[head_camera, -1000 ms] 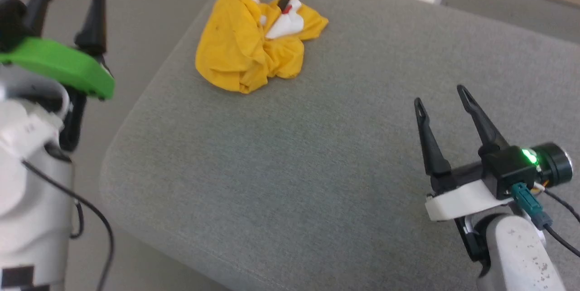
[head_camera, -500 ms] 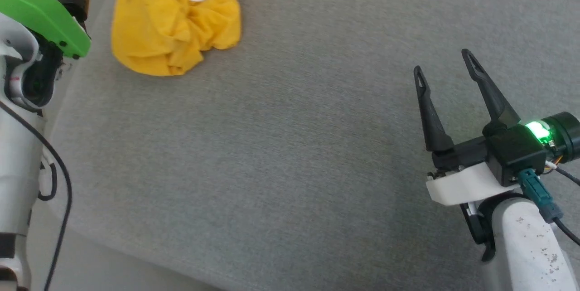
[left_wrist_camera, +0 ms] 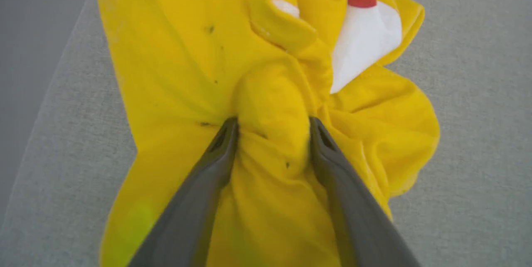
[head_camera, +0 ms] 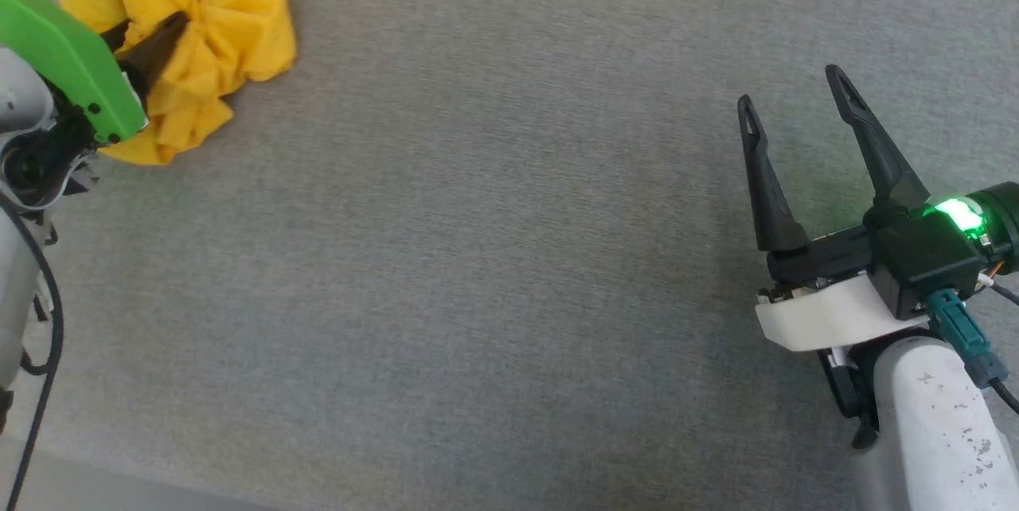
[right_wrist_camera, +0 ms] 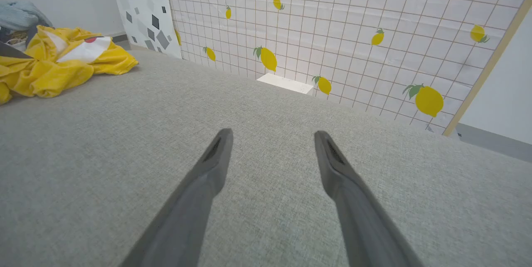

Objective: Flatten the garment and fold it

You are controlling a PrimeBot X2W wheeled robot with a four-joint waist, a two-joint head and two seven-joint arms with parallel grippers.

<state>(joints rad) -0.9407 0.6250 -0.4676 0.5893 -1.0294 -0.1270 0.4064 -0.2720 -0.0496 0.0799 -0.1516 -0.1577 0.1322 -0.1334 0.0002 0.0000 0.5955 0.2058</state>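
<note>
At the left edge of the grey padded surface, the garment lay crumpled. The left claw stood apart astride a raised fold, not yet clamped; the right claw stood apart, well clear. Step in hand: first grasp. Next move probably requires closing on the fold.

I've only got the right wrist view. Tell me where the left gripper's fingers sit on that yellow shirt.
Observer: In the left wrist view, the left gripper straddles a bunched fold of the garment, one finger on each side.
Operator: Report the jaws.
Observer: Apart, with the fold bulging up between them, not pinched flat.
Operator: Check how near the edge it lies.
Observer: The garment lies crumpled close to one edge of the grey cushion.
</note>
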